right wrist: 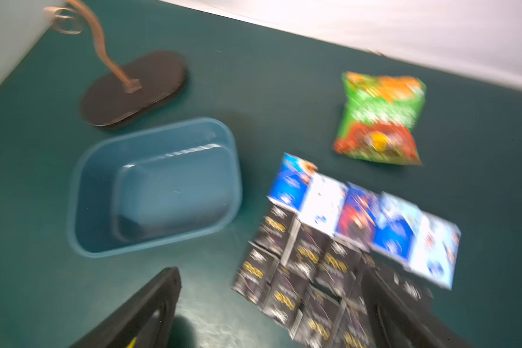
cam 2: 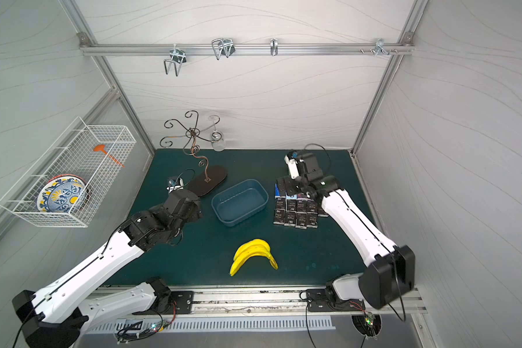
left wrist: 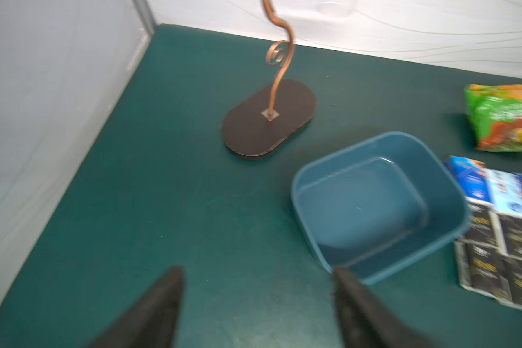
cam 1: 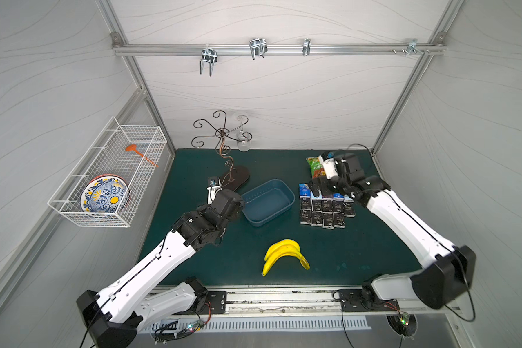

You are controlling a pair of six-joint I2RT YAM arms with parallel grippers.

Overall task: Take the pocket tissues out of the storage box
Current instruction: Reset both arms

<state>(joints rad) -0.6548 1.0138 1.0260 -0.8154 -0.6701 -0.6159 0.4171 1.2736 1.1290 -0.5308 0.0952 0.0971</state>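
The storage box (cam 1: 268, 201) looks empty in both top views and in both wrist views, and the pocket tissues (cam 1: 326, 208) lie outside it on the table (cam 1: 223, 259). They sit in tidy rows just beside the box's right side: blue and white packs in the far row, black ones nearer you. Judging from that, the unloading is done and the step in hand is letting go and getting clear. The left fingers (left wrist: 160, 307) are spread wide with nothing between them, and one tip sits right at the near corner of the box. The blurred wrist picture does not show whether it touches the rim. The right fingers (right wrist: 163, 289) are also spread wide and empty, hanging over the tissue rows with one finger above the black packs. Lift the right arm straight up before you swing it anywhere — these packs are light and slippery, and a low sideways pass would likely drag a row out of line or push a pack against the box wall. Draw the left arm back toward its own side, away from the rim, because a light plastic tub will slide or tip at a small nudge. Keep your path off the snack bag (right wrist: 380, 117) behind the packs, the dark oval stand base (left wrist: 268, 117) beyond the box, and the bananas (cam 1: 284, 254) in front. Glance into the box corners once — confirm that no pack hides there.
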